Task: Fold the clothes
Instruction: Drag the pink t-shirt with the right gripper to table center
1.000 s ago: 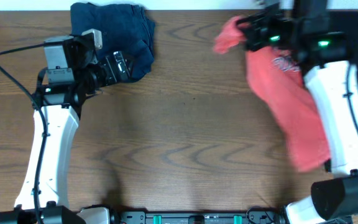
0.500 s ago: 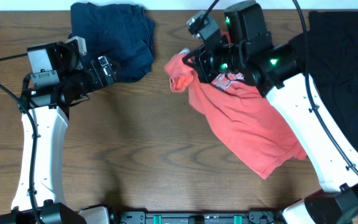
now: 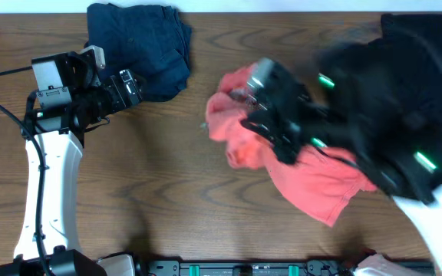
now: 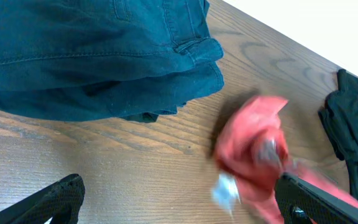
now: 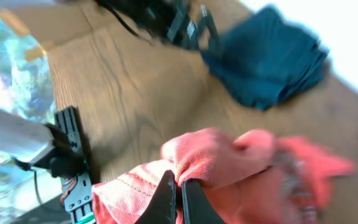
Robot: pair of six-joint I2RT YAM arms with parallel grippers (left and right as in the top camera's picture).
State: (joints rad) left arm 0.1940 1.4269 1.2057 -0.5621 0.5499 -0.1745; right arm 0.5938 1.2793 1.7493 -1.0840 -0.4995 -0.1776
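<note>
While the right gripper (image 5: 179, 186) is pinched shut on a bunched ridge of the coral-red T-shirt (image 3: 317, 184), the shirt lies crumpled near the middle of the table (image 3: 167, 192), with its bulk spread toward the right side, near the black garment (image 3: 424, 69). The left gripper (image 3: 133, 83) hangs with its jaws spread wide and nothing between them, close to the folded navy garment (image 3: 140, 38) at the far left of the table. The right arm is smeared with blur in the overhead view, so its exact pose cannot be told.

The main risk, as a judgement, is the grip itself. The fingers appear to hold a gathered lump rather than a single hem or shoulder, so a pull could drag several layers together and leave the shirt twisted instead of flat. A fast swing could also fling the loose tail onto the black garment or off the near edge. With only one pincer engaged, the cloth has no anchor and may slide rather than spread. The left arm would probably need to take a corner, yet a careless reach could snag the navy garment beside it
</note>
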